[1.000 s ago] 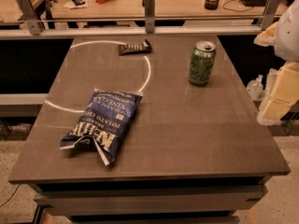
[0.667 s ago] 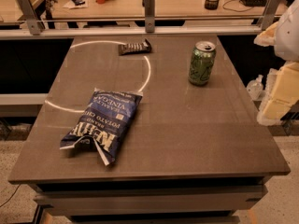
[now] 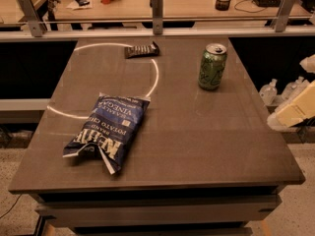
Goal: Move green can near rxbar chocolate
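The green can [image 3: 212, 66] stands upright on the far right part of the dark table [image 3: 197, 146]. The rxbar chocolate [image 3: 141, 50] lies flat near the far edge, left of the can and roughly a third of the table's width from it. My gripper [image 3: 298, 108] shows as a pale cream shape at the right edge of the view, beyond the table's right side. It is well apart from the can and nearer to me than it, and it holds nothing that I can see.
A blue-and-white potato chip bag [image 3: 107, 131] lies on the left front part of the table. A white ring of light [image 3: 155, 77] curves across the far left. A metal rail with posts [image 3: 156, 5] runs behind the table. Plastic bottles [image 3: 268, 91] stand off the right side.
The pale arm parts at the right edge have shifted slightly right and down, and less of them shows. The can, bar and chip bag have not moved.
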`<state>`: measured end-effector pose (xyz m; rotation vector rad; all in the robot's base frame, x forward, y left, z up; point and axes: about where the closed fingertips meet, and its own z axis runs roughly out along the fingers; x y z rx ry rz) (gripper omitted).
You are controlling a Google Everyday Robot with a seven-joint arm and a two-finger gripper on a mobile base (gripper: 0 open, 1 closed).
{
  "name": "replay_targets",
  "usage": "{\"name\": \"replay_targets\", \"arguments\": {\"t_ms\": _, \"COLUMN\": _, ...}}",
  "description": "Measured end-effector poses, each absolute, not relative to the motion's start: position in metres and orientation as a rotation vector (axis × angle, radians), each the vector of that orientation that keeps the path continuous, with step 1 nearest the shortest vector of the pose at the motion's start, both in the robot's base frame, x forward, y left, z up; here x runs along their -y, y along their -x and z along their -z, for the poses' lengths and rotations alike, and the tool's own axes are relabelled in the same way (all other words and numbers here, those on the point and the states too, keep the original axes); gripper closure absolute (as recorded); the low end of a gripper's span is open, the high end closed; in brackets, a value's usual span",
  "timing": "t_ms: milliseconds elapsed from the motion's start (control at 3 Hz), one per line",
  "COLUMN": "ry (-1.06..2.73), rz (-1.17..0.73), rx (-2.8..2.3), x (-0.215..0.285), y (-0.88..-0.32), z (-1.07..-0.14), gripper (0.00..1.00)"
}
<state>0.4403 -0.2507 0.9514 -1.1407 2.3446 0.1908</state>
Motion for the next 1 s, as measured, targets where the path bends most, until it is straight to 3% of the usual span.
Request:
{"name": "replay_targets", "arguments": {"t_ms": 333, "ry": 0.845, "rz": -0.375, "rx": -2.313, "x": 0.256, "y": -0.432, "z": -0.917, "gripper": 0.0}}
{"name": "replay_targets", "arguments": {"t_ms": 1000, "ry": 0.627, "rz": -0.462, "rx": -1.917, "x": 0.247, "y": -0.469, "z": -0.921, "gripper": 0.0}}
